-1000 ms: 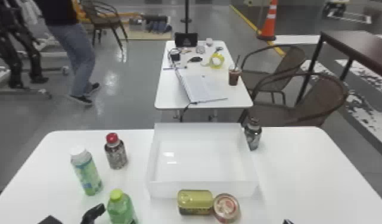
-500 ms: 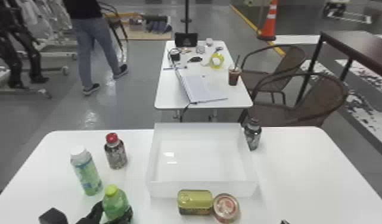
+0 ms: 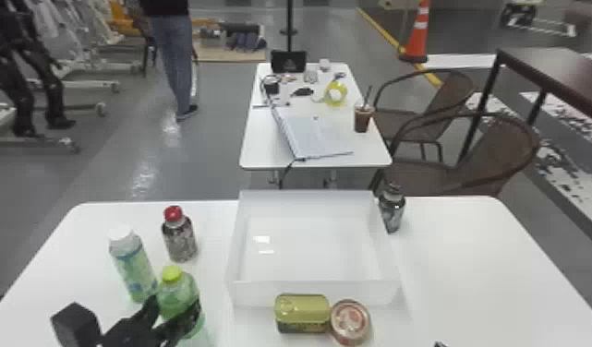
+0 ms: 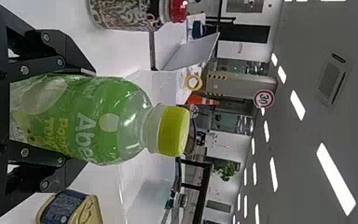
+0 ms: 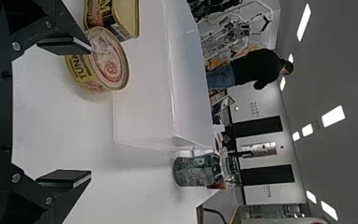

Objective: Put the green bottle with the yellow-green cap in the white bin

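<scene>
Head view's got the left gripper (image 3: 174, 306) clamped on the green bottle (image 3: 177, 290), pretty much upright, just left of the white bin (image 3: 253, 293). Right gripper (image 3: 440, 344)? Spread wide, near the tuna can (image 3: 350, 321).

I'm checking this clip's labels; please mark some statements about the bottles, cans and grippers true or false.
1. The green plastic bottle with the yellow-green cap is between the left gripper's fingers. True.
2. The dark patterned bottle with the red cap stands inside the white rectangular bin. False: that bottle stands outside, to the bin's left.
3. The round tuna can sits beside the gold rectangular can. True.
4. The right gripper is closed on the round tuna can. False: its fingers are spread wide, gripping nothing.
</scene>
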